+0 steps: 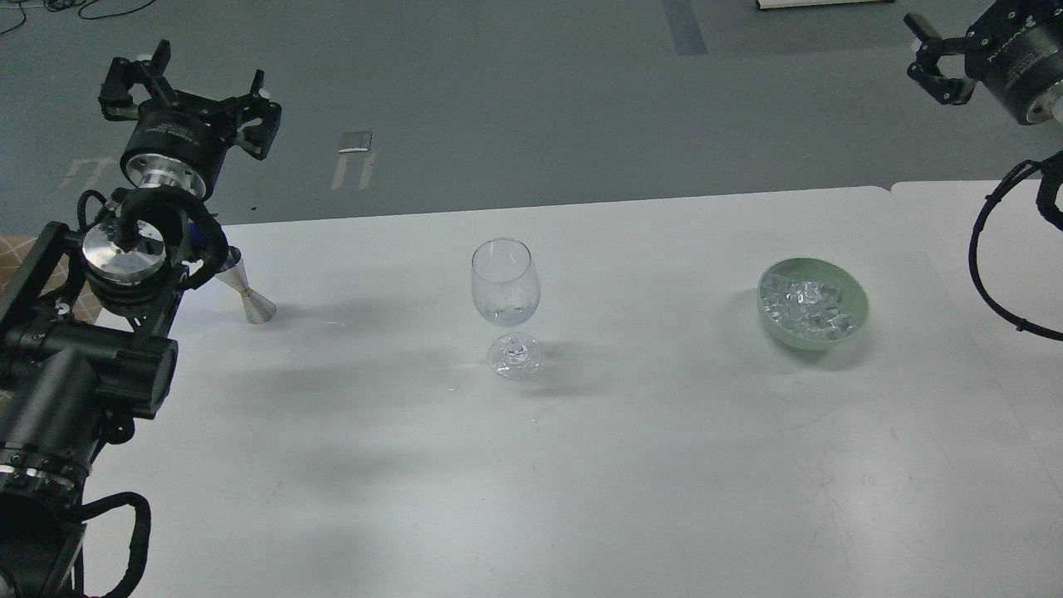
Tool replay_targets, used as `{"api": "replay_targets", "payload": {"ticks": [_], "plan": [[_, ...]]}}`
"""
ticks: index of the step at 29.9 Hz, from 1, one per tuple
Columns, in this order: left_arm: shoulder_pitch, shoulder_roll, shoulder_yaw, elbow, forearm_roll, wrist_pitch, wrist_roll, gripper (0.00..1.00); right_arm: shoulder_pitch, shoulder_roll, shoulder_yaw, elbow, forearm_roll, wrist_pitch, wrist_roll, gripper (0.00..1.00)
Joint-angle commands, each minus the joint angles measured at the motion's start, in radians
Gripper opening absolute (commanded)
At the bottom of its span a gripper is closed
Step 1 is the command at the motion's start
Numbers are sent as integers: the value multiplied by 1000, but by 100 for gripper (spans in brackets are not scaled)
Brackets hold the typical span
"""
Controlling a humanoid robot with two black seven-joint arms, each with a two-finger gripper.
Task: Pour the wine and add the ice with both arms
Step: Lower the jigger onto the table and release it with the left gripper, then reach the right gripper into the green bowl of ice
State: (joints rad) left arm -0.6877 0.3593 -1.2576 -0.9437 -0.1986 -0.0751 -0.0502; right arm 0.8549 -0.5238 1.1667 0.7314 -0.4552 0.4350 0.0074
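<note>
Presently, left to right: your left gripper spread wide and empty above the steel jigger; upright wine glass; ice in green bowl; right gripper raised, spread unclear. Wine isn't discernible. A careless reach could topple the jigger or glass.

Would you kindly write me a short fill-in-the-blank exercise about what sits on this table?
1. The ice cubes lie in a pale ____ bowl.
2. The wine glass stands ____ on the white table.
3. The silver jigger is on the glass's ____ side in the head view.

Missing words: green; upright; left
</note>
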Motion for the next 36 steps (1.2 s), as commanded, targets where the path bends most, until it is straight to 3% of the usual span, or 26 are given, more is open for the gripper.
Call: {"api": "replay_targets", "payload": {"ticks": [1, 3, 7, 16, 20, 25, 29, 30, 33, 36], "plan": [[-4, 23, -2, -12, 5, -29, 87, 96, 61, -10, -79, 2, -166, 5, 0, 100], [0, 21, -5, -10, 5, -81, 125, 96, 69, -18, -105, 0, -218, 4, 2, 100], [19, 29, 0, -10, 5, -213, 139, 96, 93, -99, -197, 72, -406, 5, 8, 100], [46, 30, 3, -7, 14, -204, 147, 98, 202, -217, -436, 170, -779, 5, 20, 100], [66, 29, 1, -6, 14, -181, 144, 98, 243, -220, -606, 193, -911, -4, 103, 100], [109, 55, -2, -6, 13, -212, 148, 98, 228, -219, -735, 267, -973, -10, 103, 99], [140, 67, -3, 2, 13, -297, 147, 98, 228, -219, -834, 305, -1077, -10, 101, 98], [149, 67, -6, 2, 13, -314, 144, 98, 228, -219, -846, 312, -1088, -10, 101, 96], [174, 63, -9, 2, 13, -338, 144, 98, 225, -219, -904, 318, -1117, -9, 97, 74], [177, 58, -16, 3, 1, -327, 147, 98, 227, -219, -955, 321, -1119, -9, 97, 67]]}}
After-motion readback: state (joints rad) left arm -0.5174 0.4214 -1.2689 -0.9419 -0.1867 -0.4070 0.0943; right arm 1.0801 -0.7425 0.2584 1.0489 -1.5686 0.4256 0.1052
